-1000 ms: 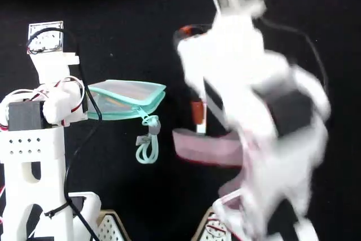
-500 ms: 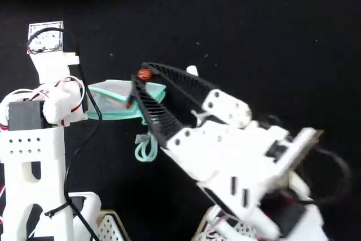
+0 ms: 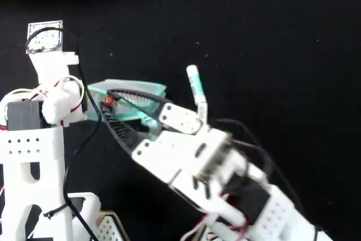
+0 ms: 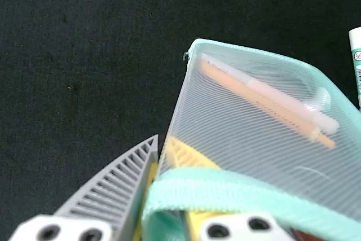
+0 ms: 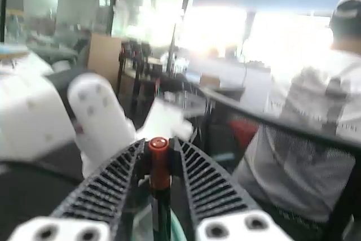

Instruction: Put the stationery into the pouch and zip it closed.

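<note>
Gripping one end of the pouch (image 4: 254,134), the left gripper (image 4: 163,167) has its grey fingers closed on the teal edge band. The pouch's ribbed see-through side faces up, and an orange pencil (image 4: 248,91) and a white pen (image 4: 293,104) lie slantwise inside it. The right gripper (image 3: 106,105) hangs over the same end of the pouch, close by the left arm, with its black fingers clamped on a red-capped pen (image 5: 159,165). The right arm crosses the pouch's near edge and hides it. A white stick with a green label (image 3: 196,88) lies near the pouch's other end, apart from it. Its green print is too small to read. Black table (image 3: 271,55) stretches beyond the pouch's far edge.
</note>
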